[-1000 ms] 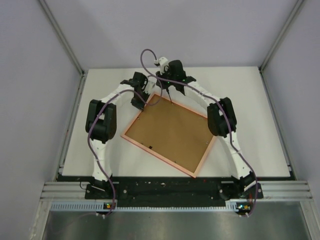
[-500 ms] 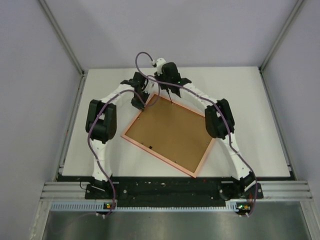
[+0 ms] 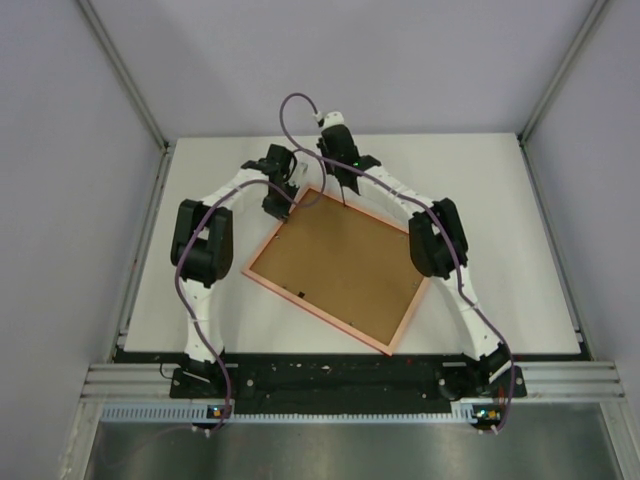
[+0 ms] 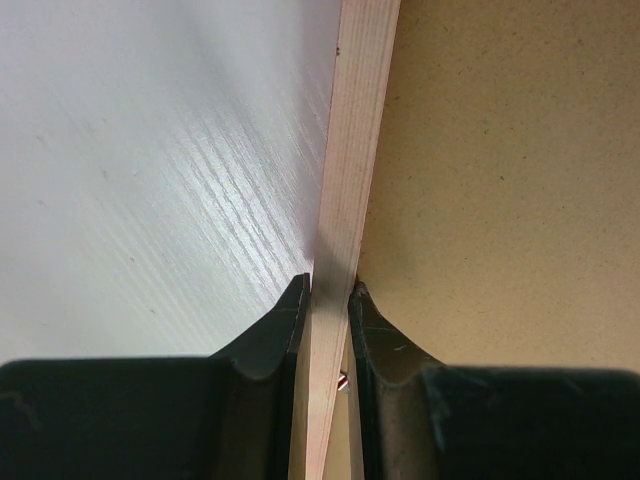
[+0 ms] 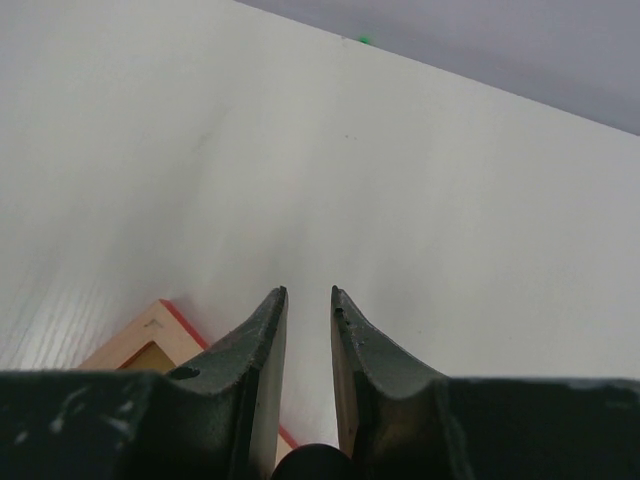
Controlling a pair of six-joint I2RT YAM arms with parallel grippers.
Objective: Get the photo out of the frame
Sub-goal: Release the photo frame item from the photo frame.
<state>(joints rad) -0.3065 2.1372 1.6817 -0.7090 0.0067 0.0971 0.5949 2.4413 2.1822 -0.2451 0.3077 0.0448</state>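
Face down: frame (image 3: 316, 312), photo hidden beneath backing board (image 3: 335, 265). Rim nipped tight between left gripper (image 4: 328, 300) jaws. Frame corner just below-left of right gripper (image 5: 308, 300), holding a thin dark tool, barely parted. Seemingly bracing; next, prying backing loose.

— Where does the frame (image 3: 320, 315) lie?
— Flat on the surface (image 3: 500, 200), centred, with the backing board (image 3: 340, 265) set inside it.
— And the pincers?
— The left pincer (image 4: 330, 290) is at the frame's 11 o'clock edge, the rim between its fingers (image 4: 275, 335). The right pincer (image 5: 308, 292) is at the 12 o'clock corner.
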